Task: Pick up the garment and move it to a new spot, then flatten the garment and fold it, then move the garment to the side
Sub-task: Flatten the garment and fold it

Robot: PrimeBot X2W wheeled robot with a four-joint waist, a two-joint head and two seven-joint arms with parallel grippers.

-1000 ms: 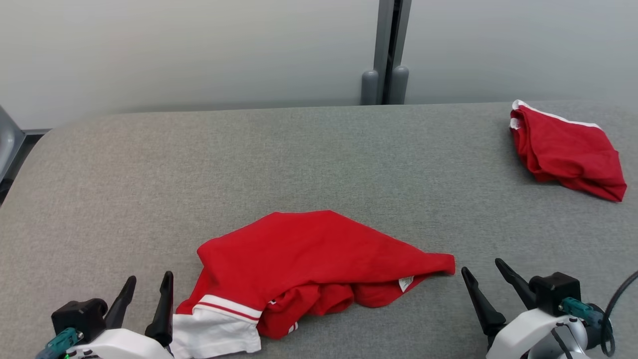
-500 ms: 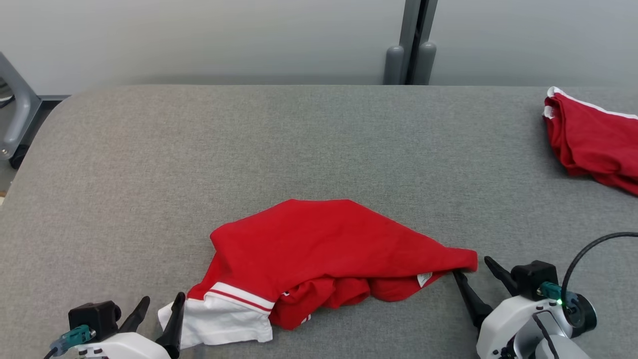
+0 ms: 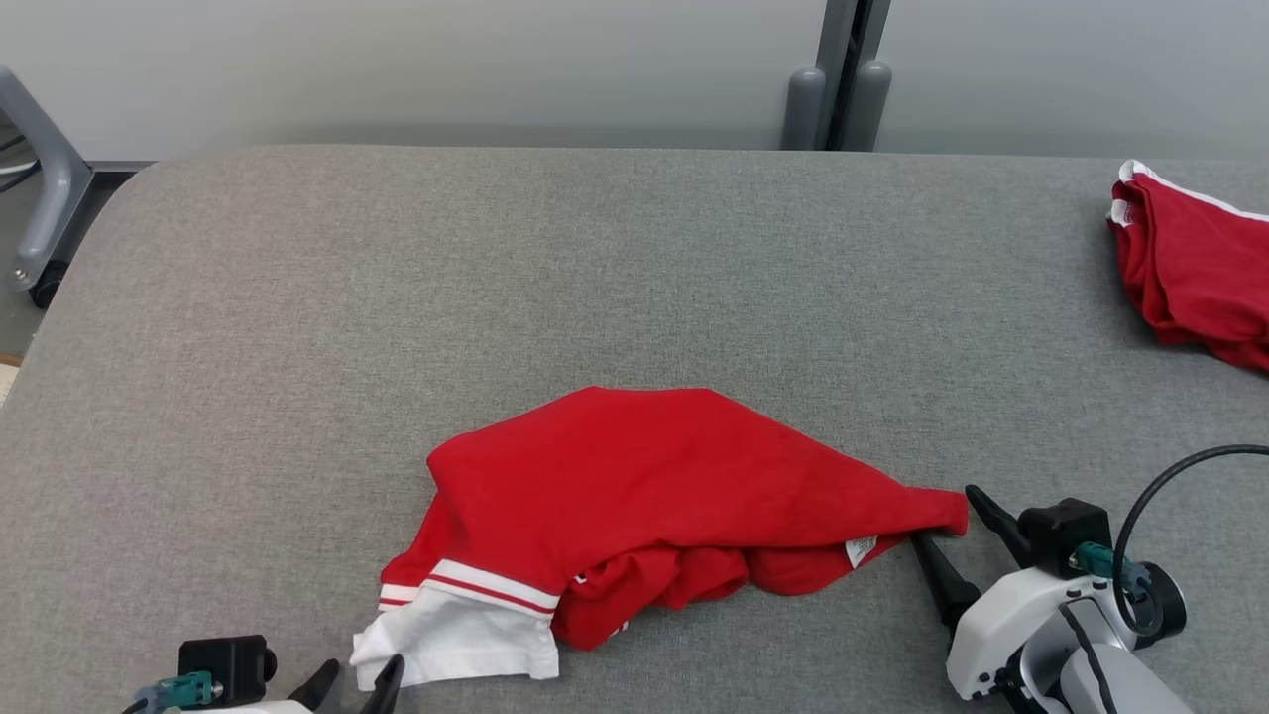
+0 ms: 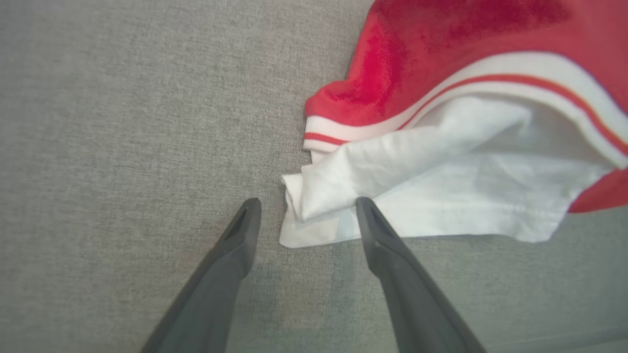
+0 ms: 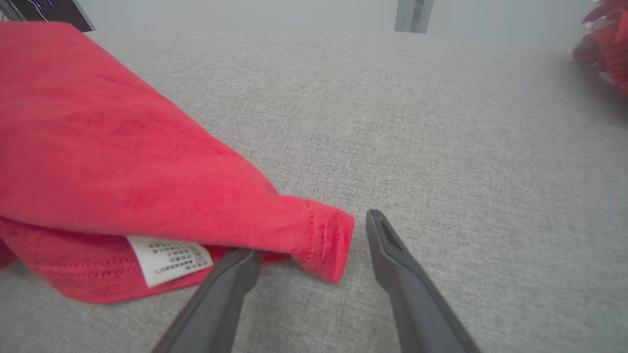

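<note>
First, from the head: the red garment [image 3: 644, 486] lies crumpled on the gray tabletop [image 3: 634, 258] between the two sets of jaws, and a second red garment [image 3: 1190, 268] sits well beyond the right jaws. The left jaws poke up from the bottom edge, parted, with the garment's white hem [image 3: 456, 645] just beside their inner tip. The right arm [image 3: 1031, 635] lies low, its jaws slanting up and inward, spread wide around the garment's pointed red corner [image 3: 947, 511]. Along the left wrist, the jaws stand wide open and hold nothing; the white hem [image 4: 314, 211] sits between the tips, touching the right-hand one. Along the right wrist, the jaws are equally wide and grip nothing. One tip slips under the red corner [image 5: 328, 240] near the care label [image 5: 167, 260], and the other stands just beside it.
</note>
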